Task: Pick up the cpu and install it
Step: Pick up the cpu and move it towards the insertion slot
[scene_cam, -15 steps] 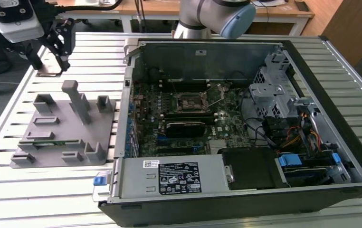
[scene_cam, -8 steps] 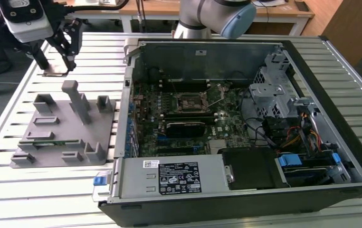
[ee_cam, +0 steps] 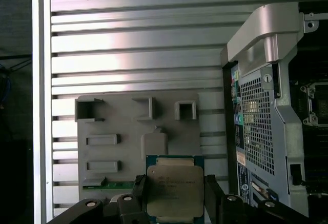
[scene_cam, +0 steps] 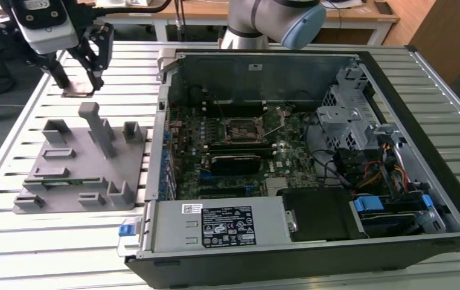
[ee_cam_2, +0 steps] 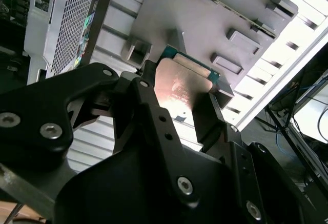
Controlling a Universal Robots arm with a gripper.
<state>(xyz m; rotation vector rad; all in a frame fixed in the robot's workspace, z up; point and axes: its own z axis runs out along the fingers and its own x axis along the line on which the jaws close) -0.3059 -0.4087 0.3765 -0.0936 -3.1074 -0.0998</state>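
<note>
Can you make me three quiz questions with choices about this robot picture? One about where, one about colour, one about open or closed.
1. Where is the cpu?
A. in the gripper
B. in the socket
C. on the floor
2. What colour is the holder block?
A. red
B. grey
C. yellow
3. The computer case is:
A. closed
B. upside down
C. open
Answers: 1 A, the gripper clamps its edges; 2 B, it is plain grey; 3 C, the motherboard shows inside.

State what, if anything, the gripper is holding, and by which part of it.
The gripper holds the cpu, clear of the table, its fingers clamped on two opposite side edges of the chip.
</note>
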